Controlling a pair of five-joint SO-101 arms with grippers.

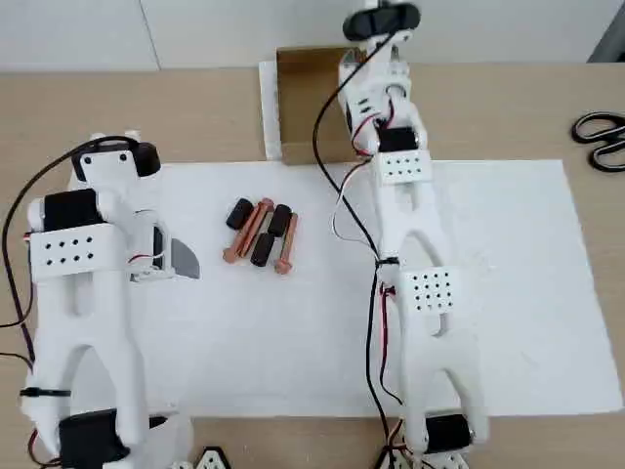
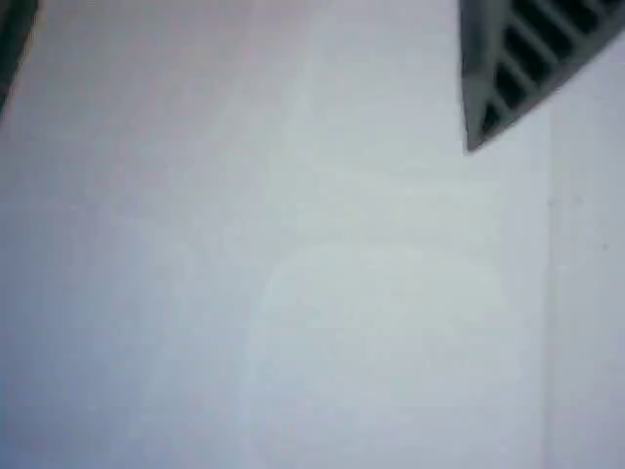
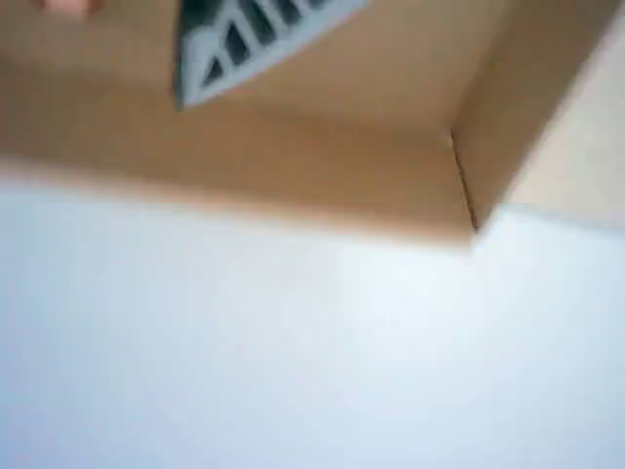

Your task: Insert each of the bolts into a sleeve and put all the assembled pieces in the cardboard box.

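On the white sheet (image 1: 293, 332) covering the table (image 1: 195, 107), the left gripper (image 1: 174, 256) sits at centre left of the high view, and we cannot tell whether it is open or closed. Just right of it, near the frame's middle, three copper bolts (image 1: 286, 244) and three black sleeves (image 1: 262, 249) lie loose in one cluster, side by side and touching. Farther up, the right gripper (image 1: 366, 98) hangs over the cardboard box (image 1: 303, 107) at top centre; we cannot tell its state either. Scissors (image 1: 601, 137) lie at the upper right edge.
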